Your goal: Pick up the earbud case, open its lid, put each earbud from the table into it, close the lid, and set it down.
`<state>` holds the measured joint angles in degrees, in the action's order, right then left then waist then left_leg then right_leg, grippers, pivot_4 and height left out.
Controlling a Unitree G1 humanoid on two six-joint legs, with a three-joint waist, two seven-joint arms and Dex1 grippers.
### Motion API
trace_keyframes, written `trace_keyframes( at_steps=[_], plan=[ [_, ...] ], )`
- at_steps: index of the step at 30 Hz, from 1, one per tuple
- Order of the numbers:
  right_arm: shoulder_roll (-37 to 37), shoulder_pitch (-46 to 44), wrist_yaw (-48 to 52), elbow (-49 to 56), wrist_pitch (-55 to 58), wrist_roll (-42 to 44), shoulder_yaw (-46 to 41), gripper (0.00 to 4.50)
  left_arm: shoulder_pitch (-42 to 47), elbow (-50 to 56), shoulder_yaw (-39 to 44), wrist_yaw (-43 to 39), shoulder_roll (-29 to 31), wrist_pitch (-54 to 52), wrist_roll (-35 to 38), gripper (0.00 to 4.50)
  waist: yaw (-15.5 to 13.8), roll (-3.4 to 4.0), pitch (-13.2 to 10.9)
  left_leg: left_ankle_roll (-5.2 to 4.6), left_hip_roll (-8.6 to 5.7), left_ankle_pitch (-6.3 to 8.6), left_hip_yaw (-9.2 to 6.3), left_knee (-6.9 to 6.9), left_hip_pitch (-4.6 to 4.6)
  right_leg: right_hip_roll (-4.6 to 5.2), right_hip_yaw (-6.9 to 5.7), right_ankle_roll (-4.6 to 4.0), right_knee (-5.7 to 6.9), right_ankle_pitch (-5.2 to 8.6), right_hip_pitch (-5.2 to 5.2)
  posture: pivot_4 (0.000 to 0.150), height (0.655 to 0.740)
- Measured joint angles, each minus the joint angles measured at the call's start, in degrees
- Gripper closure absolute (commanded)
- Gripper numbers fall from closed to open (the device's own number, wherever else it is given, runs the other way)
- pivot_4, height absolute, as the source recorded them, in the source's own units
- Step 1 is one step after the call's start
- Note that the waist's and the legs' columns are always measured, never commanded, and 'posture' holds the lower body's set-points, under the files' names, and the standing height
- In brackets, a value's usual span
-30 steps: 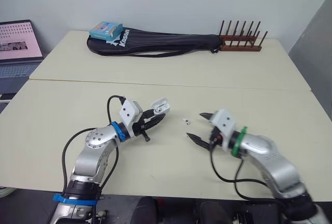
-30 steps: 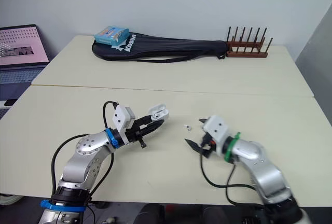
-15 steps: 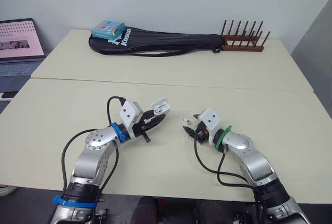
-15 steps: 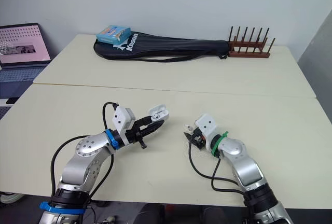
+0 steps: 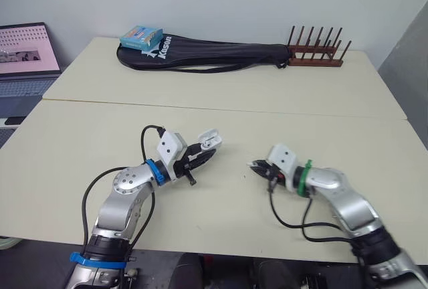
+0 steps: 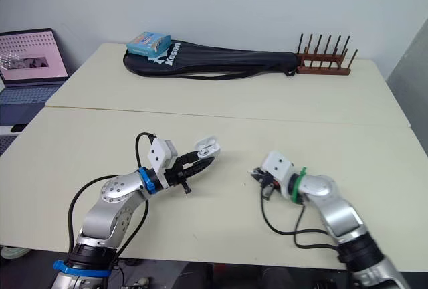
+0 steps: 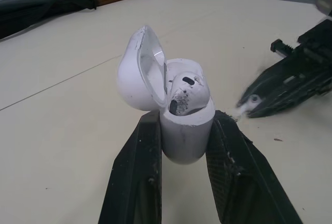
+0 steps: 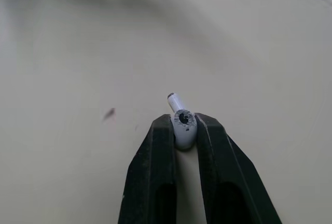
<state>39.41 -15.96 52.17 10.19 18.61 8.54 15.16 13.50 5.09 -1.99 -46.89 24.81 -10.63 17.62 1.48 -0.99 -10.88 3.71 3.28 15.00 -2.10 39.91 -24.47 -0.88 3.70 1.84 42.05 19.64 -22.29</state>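
Note:
My left gripper is shut on the white earbud case and holds it just above the table, left of centre. The case's lid stands open, and one earbud sits inside. To the right of the case, my right gripper is shut on the other white earbud, whose stem pokes out past the fingertips. In the head views the right gripper is low over the table, a short gap from the case, pointing toward it.
At the back of the far table lie a black racket bag, a blue box and a wooden peg rack. A laptop stands at the far left. A seam runs between the two tables.
My right gripper reached left to the earbud on the table, shut on it and drew back to the right. The left gripper kept holding the open case in place.

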Motion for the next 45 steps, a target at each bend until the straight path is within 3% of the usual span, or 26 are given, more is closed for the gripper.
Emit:
trace_keyframes(
  at_steps=[3, 6, 11, 15, 20, 23, 28, 34, 37, 40, 44, 45],
  plan=[
    [9.3, 1.0, 11.6, -1.2, -8.2, 1.5, -1.7, 4.28, -1.3, 1.3, -0.1, 0.0, -0.1, 0.0, 0.0, 3.71, 0.2, -0.01, 0.0, 0.00, 0.04, 0.00, -0.04, -0.02, 0.02, -0.03, -0.04, 0.00, 0.00, 0.00, 0.01, 0.150, 0.6787],
    [16.6, 0.5, 23.8, -7.9, -23.3, 1.4, -1.6, 4.28, -2.1, 2.3, -1.2, 0.1, -0.4, -0.2, 0.0, 3.71, 0.4, -0.01, 0.0, 0.00, 0.10, 0.00, -0.02, -0.02, 0.14, -0.07, -0.03, 0.00, 0.02, 0.00, 0.09, 0.150, 0.6787],
    [17.1, -4.9, 34.5, -18.4, -36.0, 0.6, 0.0, 4.28, -2.9, 4.0, -2.4, 0.2, -0.9, -0.4, 0.0, 3.71, 0.6, -0.01, 0.0, 0.00, 0.17, -0.01, 0.16, -0.02, 0.35, -0.11, 0.12, -0.03, 0.05, -0.01, 0.19, 0.150, 0.6787],
    [16.5, -7.9, 36.2, -22.7, -39.1, 0.5, 2.2, 4.28, -3.6, 4.5, -2.5, 0.5, -0.9, -1.3, 0.0, 3.71, 0.4, -0.01, 0.0, 0.01, 0.15, -0.01, 0.19, -0.02, 0.36, -0.07, 0.15, -0.03, 0.05, -0.02, 0.21, 0.150, 0.6787],
    [15.4, -9.9, 36.4, -26.3, -41.4, -0.7, 3.0, 2.64, -4.2, 5.9, -2.5, 1.2, -0.9, -1.8, 0.0, 3.71, 0.3, 0.00, 0.0, 0.01, 0.13, -0.01, 0.20, -0.01, 0.41, -0.04, 0.17, -0.04, 0.05, -0.03, 0.26, 0.150, 0.6787],
    [15.6, -9.8, 36.3, -26.4, -42.3, -0.8, 2.8, 2.60, -4.4, 6.3, -2.5, 1.2, -0.9, -2.0, 0.0, 3.71, 0.3, 0.00, 0.0, 0.01, 0.13, -0.01, 0.18, -0.02, 0.48, -0.04, 0.15, -0.04, 0.05, -0.03, 0.33, 0.150, 0.6787],
    [18.3, -5.2, 34.2, -21.6, -37.3, 0.7, -1.6, 2.60, -4.5, 6.3, -2.7, 1.1, -0.8, -2.7, 0.0, 3.71, 0.1, 0.03, 0.0, 0.01, 0.12, -0.01, 0.18, -0.02, 0.46, -0.01, 0.17, -0.04, 0.05, -0.03, 0.33, 0.150, 0.6787],
    [26.0, 9.6, 28.4, -3.9, -17.9, 11.3, -17.0, 2.60, -4.3, 5.9, -2.9, 0.4, -0.8, -2.7, 0.2, 3.71, -0.1, 0.06, 0.0, 0.01, 0.10, 0.00, 0.10, -0.07, 0.47, -0.03, 0.09, -0.04, 0.02, -0.02, 0.40, 0.150, 0.6787],
    [26.1, 16.9, 24.2, 3.3, -7.7, 15.5, -23.3, 2.60, -3.9, 5.4, -3.4, -0.1, -0.9, -2.7, 0.2, 3.71, 0.1, 0.04, 0.0, 0.01, 0.09, -0.01, 0.15, -0.04, 0.56, -0.03, 0.17, -0.03, 0.01, -0.02, 0.50, 0.150, 0.6787],
    [23.5, 20.0, 18.3, 7.4, 0.6, 17.9, -26.7, 2.00, -3.2, 5.0, -3.7, -0.3, -1.0, -2.7, 0.2, 3.71, 0.3, 0.04, 0.0, 0.01, 0.12, -0.01, 0.21, -0.02, 0.63, -0.07, 0.24, -0.01, 0.01, -0.01, 0.53, 0.150, 0.6787],
    [19.8, 20.2, 9.5, 9.7, 6.4, 16.0, -26.6, 0.62, -2.5, 4.2, -3.9, -0.6, -1.4, -2.6, 0.2, 3.71, 0.3, 0.04, 0.0, 0.01, 0.10, -0.01, 0.28, -0.03, 0.62, -0.07, 0.29, 0.07, -0.02, 0.04, 0.51, 0.150, 0.6787],
    [18.9, 19.9, 7.6, 9.7, 7.4, 14.9, -26.0, 0.59, -2.5, 4.0, -4.0, -0.6, -1.4, -2.6, 0.2, 3.71, 0.3, 0.04, 0.0, 0.01, 0.09, -0.01, 0.30, -0.03, 0.60, -0.07, 0.31, 0.06, -0.03, 0.03, 0.49, 0.150, 0.6787]
  ],
)
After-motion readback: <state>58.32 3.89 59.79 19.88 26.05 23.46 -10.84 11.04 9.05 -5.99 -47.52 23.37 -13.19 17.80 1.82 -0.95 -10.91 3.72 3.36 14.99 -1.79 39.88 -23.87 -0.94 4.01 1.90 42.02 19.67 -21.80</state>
